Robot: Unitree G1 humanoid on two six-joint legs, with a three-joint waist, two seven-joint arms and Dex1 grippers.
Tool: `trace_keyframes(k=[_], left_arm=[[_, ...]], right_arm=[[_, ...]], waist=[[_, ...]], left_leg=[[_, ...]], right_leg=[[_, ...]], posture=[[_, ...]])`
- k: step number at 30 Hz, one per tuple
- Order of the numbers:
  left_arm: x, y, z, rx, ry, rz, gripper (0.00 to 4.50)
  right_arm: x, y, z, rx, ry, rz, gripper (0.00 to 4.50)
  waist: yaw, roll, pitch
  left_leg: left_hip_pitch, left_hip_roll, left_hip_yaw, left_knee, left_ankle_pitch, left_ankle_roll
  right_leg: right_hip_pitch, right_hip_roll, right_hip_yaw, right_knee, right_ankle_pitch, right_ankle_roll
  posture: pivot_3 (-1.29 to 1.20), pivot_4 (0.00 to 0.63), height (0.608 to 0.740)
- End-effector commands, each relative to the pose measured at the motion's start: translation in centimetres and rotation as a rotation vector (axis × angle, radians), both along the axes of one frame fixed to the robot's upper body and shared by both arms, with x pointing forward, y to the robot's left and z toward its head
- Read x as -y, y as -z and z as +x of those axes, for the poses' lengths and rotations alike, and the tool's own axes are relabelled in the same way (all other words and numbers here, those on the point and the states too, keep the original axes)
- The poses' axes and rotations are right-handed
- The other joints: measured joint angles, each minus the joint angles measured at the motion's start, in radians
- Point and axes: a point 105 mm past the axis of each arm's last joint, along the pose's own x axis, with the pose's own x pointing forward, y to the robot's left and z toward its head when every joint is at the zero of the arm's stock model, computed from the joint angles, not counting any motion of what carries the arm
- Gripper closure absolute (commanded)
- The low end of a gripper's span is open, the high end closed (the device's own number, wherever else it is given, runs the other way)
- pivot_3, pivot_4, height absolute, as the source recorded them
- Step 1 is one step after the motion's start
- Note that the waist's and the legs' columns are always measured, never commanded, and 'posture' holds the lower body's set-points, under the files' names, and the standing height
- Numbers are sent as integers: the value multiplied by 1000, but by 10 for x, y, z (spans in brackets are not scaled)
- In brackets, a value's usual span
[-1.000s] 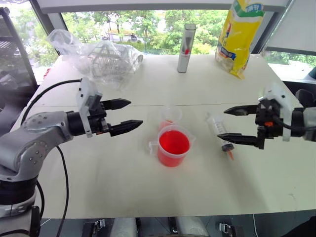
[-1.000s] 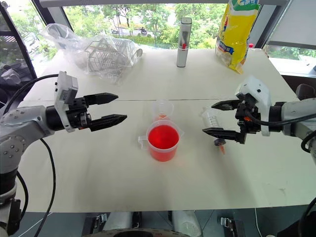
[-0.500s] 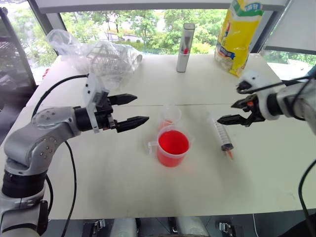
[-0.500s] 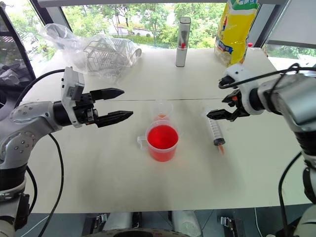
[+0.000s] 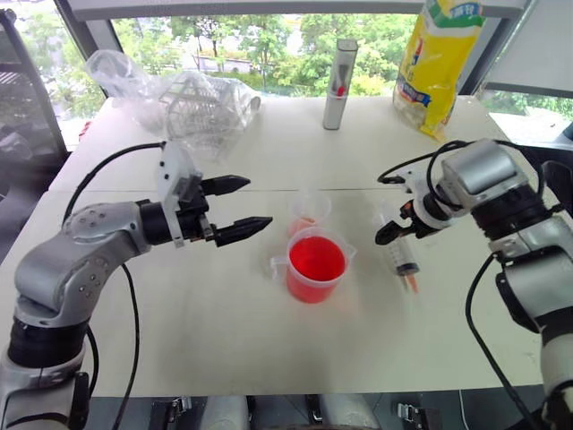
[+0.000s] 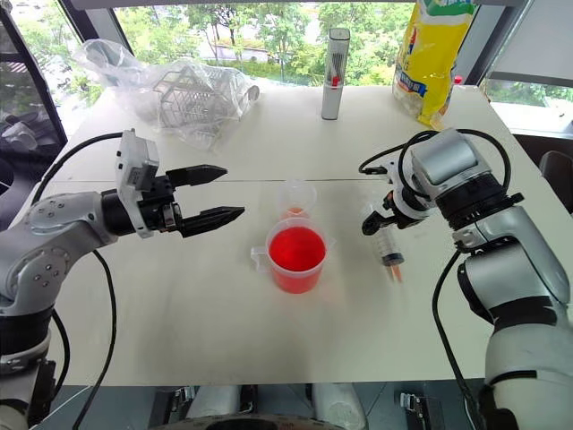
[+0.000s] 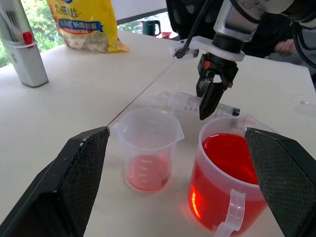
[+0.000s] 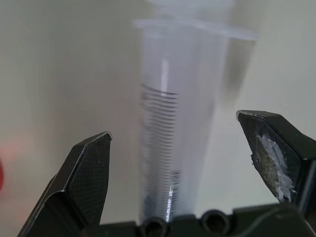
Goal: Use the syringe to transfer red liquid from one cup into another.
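Between the right pincer's [image 6: 374,218] spread fingers lies the syringe [image 6: 386,242].

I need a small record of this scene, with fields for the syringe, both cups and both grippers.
syringe: lying flat on the table, right of the beaker
beaker: upright, nearly full of red liquid
small cup: upright behind the beaker, a little red at the bottom
right gripper: open, pointing down over the syringe barrel, one finger on each side
left gripper: open, level, left of the cups, holding nothing
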Motion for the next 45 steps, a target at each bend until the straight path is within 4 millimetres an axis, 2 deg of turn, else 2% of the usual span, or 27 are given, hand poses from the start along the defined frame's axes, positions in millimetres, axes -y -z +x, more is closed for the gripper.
trace_keyframes(k=[1,8,11,13,15,16,19,22,25,28,29,31,33,35,36,38,39,41,45], left_arm=[[-2,-12,-5,66,-7,6,0],[-3,-13,-4,69,-11,11,0],[-3,-13,-2,72,-12,14,0],[-3,-13,-2,72,-12,17,0],[-4,-12,-2,73,-12,19,0],[-4,-12,-2,74,-12,21,0],[-4,-13,-1,75,-11,19,0],[-5,-15,0,83,-13,16,0],[-6,-22,2,92,-18,-4,0],[-7,-27,6,103,-13,-11,0],[-7,-29,7,109,-7,-12,0],[-5,-33,10,122,5,-15,0],[-3,-38,13,133,23,-21,0],[1,-43,14,143,54,-24,0],[3,-46,14,150,72,-24,0],[8,-54,15,162,113,-33,0],[11,-58,15,168,132,-38,0],[13,-63,16,174,158,-48,0],[21,-77,13,183,230,-72,0]], right_arm=[[3,-5,6,24,43,-9,62],[-4,2,8,15,47,1,62],[-6,4,8,14,53,8,866],[-6,4,7,8,58,17,1808],[-6,4,6,7,57,23,2940],[-5,4,6,9,57,27,3109],[-5,-1,7,38,50,44,3113],[-11,-36,19,221,-26,91,3113],[-17,-88,33,490,-112,149,3113],[-28,-127,33,723,-224,217,3113],[-35,-144,32,855,-284,242,3113],[-48,-170,19,1038,-385,335,3113],[-63,-183,1,1082,-476,482,3113],[-79,-198,-27,1118,-594,692,3113],[-85,-199,-44,1124,-687,739,3113],[-98,-189,-76,1105,-867,789,3113],[-101,-184,-85,1091,-910,801,3113],[-104,-176,-94,1065,-936,839,3113],[-114,-148,-120,1003,-1036,909,3113]], waist=[[-1,0,0],[-3,0,0],[-3,0,0],[-3,0,0],[-3,0,-1],[-3,0,-1],[-3,0,-1],[-2,1,0],[-1,1,0],[0,1,0],[0,1,0],[0,0,0],[-1,0,0],[-1,1,0],[-1,1,0],[3,1,0],[6,0,-1],[7,0,-1],[2,0,-1]], left_leg=[[0,0,0,0,0,0],[0,0,0,0,0,0],[1,0,0,0,0,0],[1,0,0,0,0,0],[1,0,0,0,0,0],[1,0,0,0,0,0],[1,0,0,0,0,0],[0,0,0,0,0,0],[0,0,0,0,0,0],[0,-1,0,-1,0,0],[0,0,-1,-1,0,0],[0,0,-1,-1,0,0],[0,0,-1,-1,0,0],[0,0,-1,-1,0,0],[0,0,-1,-1,0,0],[0,0,-1,0,0,0],[1,1,-2,-1,0,0],[0,1,-2,-1,0,0],[1,0,-3,1,0,0]], right_leg=[[0,0,0,0,0,0],[0,1,0,1,0,0],[0,1,0,1,0,0],[0,1,0,1,0,0],[0,1,0,1,0,0],[0,1,0,1,0,0],[0,1,0,1,0,0],[0,1,0,1,0,0],[-1,1,-1,2,0,0],[-1,1,-1,1,0,0],[-1,1,-2,1,0,0],[0,2,-2,1,0,0],[0,2,-2,1,0,0],[0,1,-2,2,0,0],[1,1,-2,2,0,0],[1,1,-3,2,0,0],[2,1,-3,1,0,0],[4,1,-6,0,0,0],[5,0,-5,0,1,1]], posture=[[0,150,740],[0,150,740],[0,150,740],[0,150,740],[0,150,740],[0,150,740],[0,150,740],[0,150,740],[0,150,740],[0,150,740],[0,150,740],[0,150,740],[0,150,740],[0,150,740],[0,150,740],[0,150,740],[0,150,740],[0,150,740],[0,150,740]])
